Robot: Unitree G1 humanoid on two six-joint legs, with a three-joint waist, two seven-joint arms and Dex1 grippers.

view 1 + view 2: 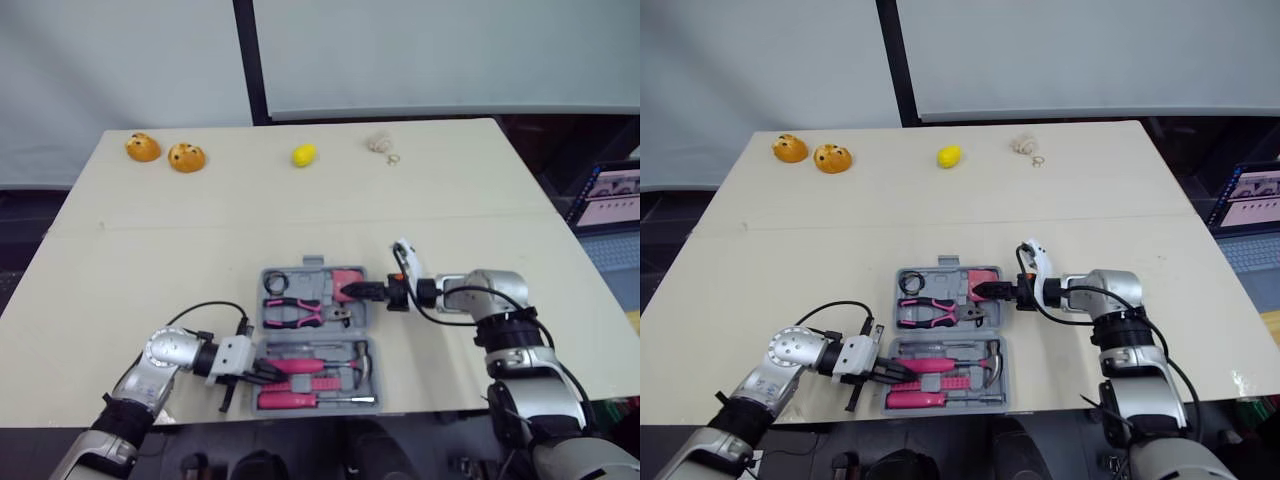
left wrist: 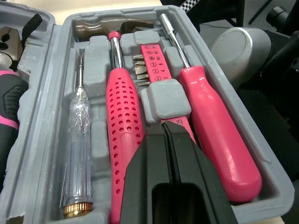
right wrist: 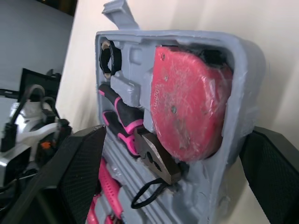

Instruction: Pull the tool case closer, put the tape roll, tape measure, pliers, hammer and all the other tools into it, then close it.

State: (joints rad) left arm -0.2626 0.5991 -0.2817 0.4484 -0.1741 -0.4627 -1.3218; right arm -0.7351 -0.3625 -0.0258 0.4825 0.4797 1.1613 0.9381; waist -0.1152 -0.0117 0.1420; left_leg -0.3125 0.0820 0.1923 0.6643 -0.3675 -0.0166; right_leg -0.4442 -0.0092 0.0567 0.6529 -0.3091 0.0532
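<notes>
The grey tool case (image 1: 313, 266) lies open on the table (image 1: 200, 250), with its near half just beside the front edge. The pink tape measure (image 1: 347, 283), pliers (image 1: 292, 313) and tape roll (image 1: 275, 278) sit in the far half, the hammer (image 1: 362, 358) and screwdrivers (image 2: 124, 126) in the near one. The left gripper (image 1: 262, 372), fingers pressed together, is at the near half's left end. The right gripper (image 1: 358, 291), fingers spread, is at the far half's right rim. Broad tabletop stretches beyond the case.
</notes>
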